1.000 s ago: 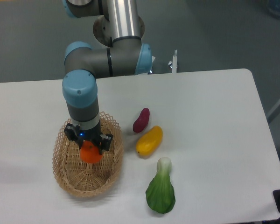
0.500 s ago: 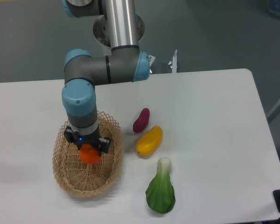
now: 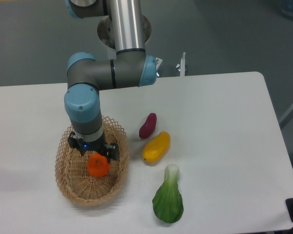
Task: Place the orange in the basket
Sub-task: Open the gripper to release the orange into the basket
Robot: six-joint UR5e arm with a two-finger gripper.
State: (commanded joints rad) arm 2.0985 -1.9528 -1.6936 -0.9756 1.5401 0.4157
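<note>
The orange (image 3: 98,165) lies inside the woven wicker basket (image 3: 68,183) at the table's left, near the basket's middle. My gripper (image 3: 94,152) points straight down just above the orange, inside the basket's rim. Its fingers stand apart on either side of the orange's top, and the orange sits lower than them, on the basket floor. The fingertips are partly hidden by the gripper body.
A purple sweet potato (image 3: 147,126), a yellow-orange mango-shaped fruit (image 3: 156,147) and a green bok choy (image 3: 168,197) lie in a row right of the basket. The arm's elbow (image 3: 112,73) reaches over the table's back edge.
The orange has dropped a little from between the fingers and now rests on the basket floor. The gripper has stayed almost in place above it.
</note>
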